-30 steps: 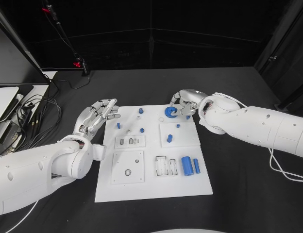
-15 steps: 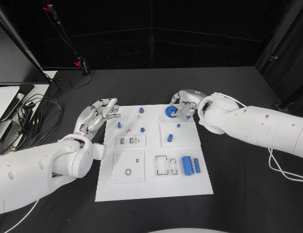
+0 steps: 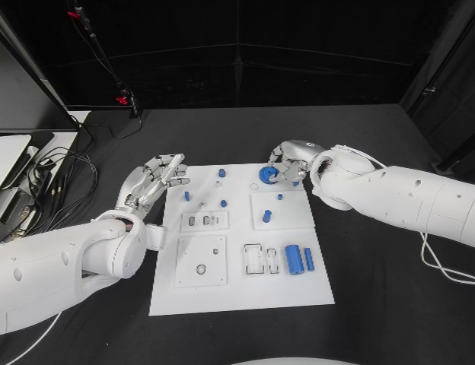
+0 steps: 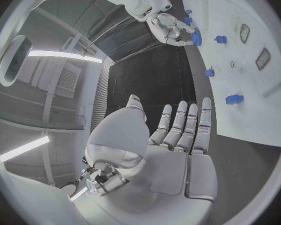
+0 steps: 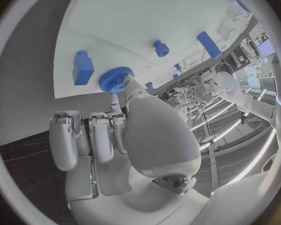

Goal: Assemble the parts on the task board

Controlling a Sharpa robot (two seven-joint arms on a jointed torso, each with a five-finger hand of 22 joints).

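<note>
The right hand (image 3: 286, 166) pinches the blue gear (image 3: 267, 174) at the task board's (image 3: 243, 293) far edge; the left hand (image 3: 152, 179) hovers beside the board, fingers straight and empty; loose parts suggest most assembly remains.

Left hand (image 3: 153, 180) at about 9 o'clock, flat and open, fingers (image 4: 185, 127) straight and side by side, holding nothing; left arm (image 3: 51, 270) runs in from 8 o'clock. Right hand (image 3: 285, 163) near 2 o'clock, fingers (image 5: 93, 135) curled, fingertips on a blue toothed wheel (image 5: 115, 79). Right arm (image 3: 413, 199) enters from 3 o'clock.
</note>
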